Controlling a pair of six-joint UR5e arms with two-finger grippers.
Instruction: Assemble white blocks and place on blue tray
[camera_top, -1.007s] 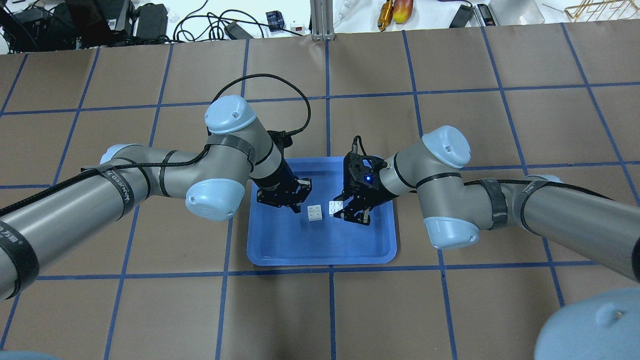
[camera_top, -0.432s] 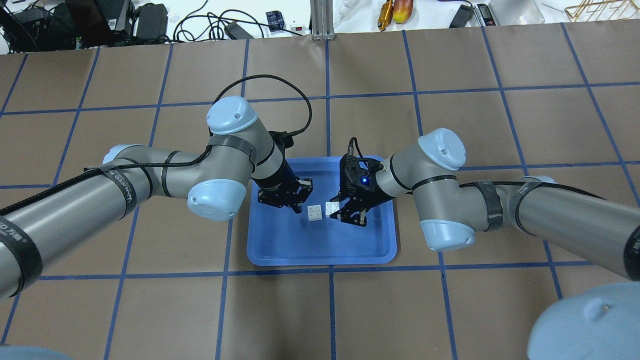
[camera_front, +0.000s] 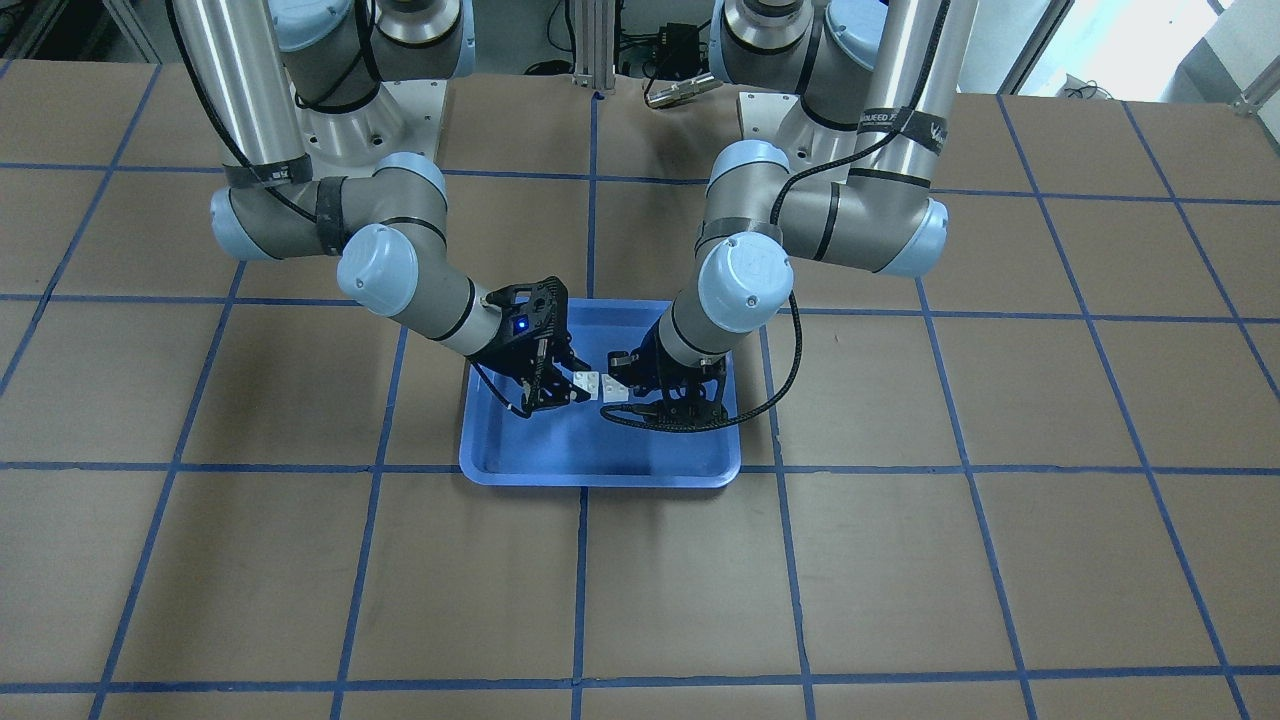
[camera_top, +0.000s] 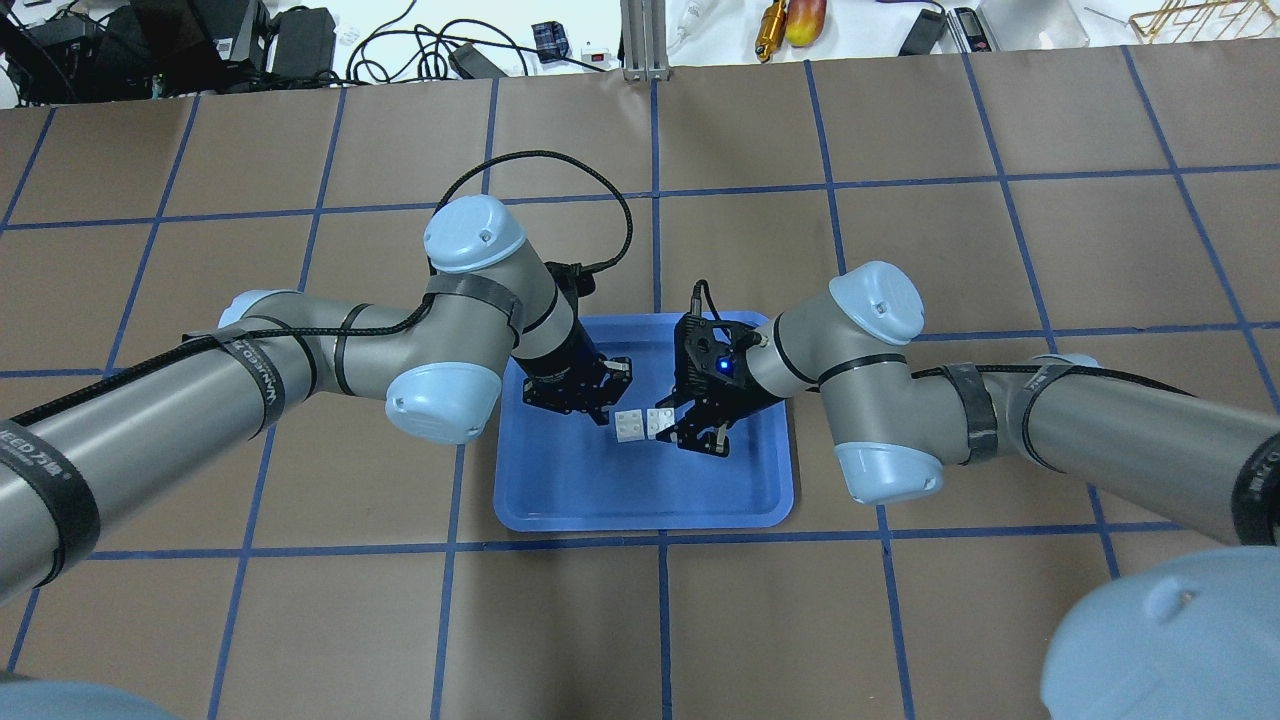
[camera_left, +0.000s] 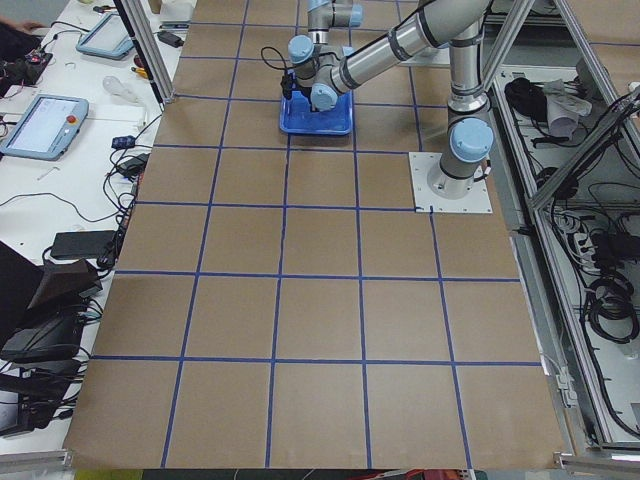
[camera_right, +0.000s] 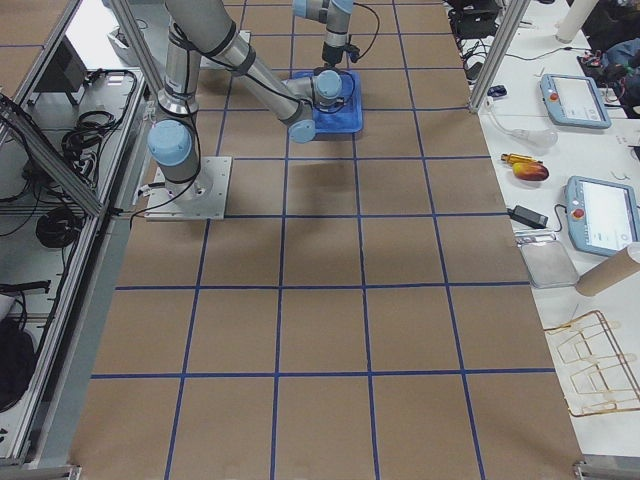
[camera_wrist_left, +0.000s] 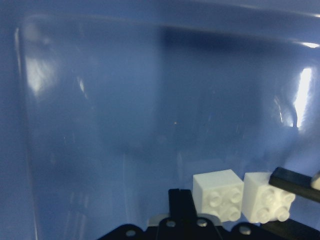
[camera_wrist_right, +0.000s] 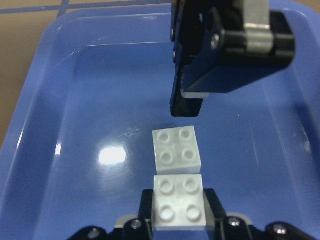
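Two white blocks sit side by side over the blue tray. My right gripper is shut on one white block, low over the tray floor. The other white block lies loose on the tray, studs up, touching or nearly touching the held one. They are level, not stacked. My left gripper hangs just behind the loose block, empty, with its jaws together. In the front view the held block is left of the loose one.
The tray rim rises around both grippers. Brown table with blue grid tape surrounds the tray. Cables, tools and power supplies lie along the far table edge. Both arms' elbows flank the tray.
My right gripper has carried its block leftward until it sits against the loose block. My left arm has shifted slightly right; its gripper stays empty.
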